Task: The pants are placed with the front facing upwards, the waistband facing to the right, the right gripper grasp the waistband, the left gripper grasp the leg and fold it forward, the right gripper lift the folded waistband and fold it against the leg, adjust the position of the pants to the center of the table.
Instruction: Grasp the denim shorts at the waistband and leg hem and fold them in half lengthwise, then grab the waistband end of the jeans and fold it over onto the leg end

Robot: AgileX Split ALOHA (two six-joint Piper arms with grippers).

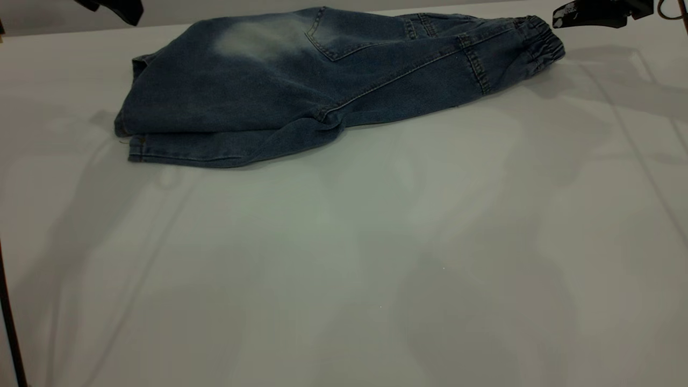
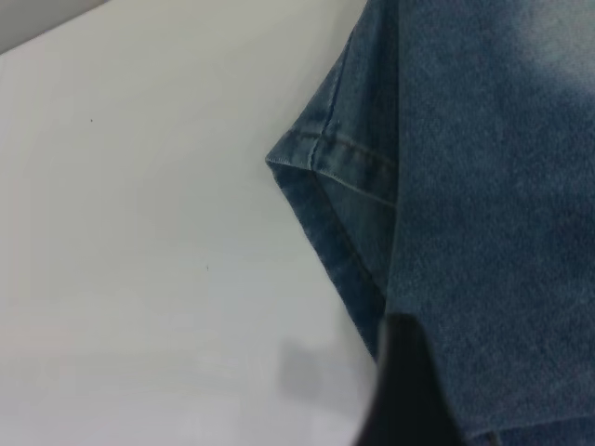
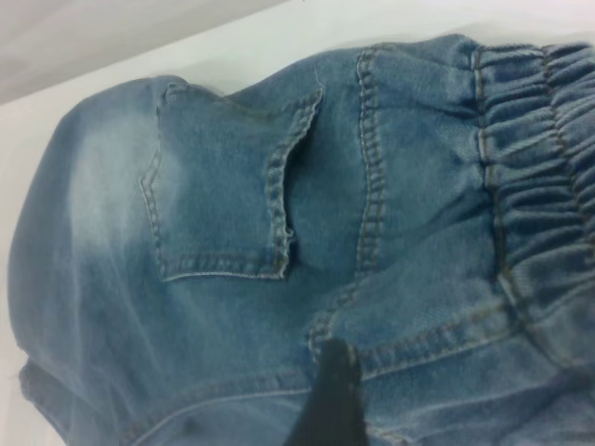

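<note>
The blue denim pants (image 1: 301,86) lie folded lengthwise at the far side of the white table (image 1: 344,258), with one half laid over the other. The gathered waistband (image 1: 540,43) points right and the leg hems (image 1: 134,140) point left. A pale bleached patch and a pocket face up. My left gripper (image 1: 115,8) hovers above the leg end; in the left wrist view one black finger (image 2: 402,386) shows over the hem corner (image 2: 311,153), holding nothing. My right gripper (image 1: 588,15) hangs just beyond the waistband (image 3: 539,186); one finger (image 3: 333,395) shows over the denim, gripping nothing.
The table's far edge (image 1: 70,29) runs close behind the pants. Bare white tabletop spreads in front of them toward the camera. A dark strip (image 1: 11,328) stands at the near left edge.
</note>
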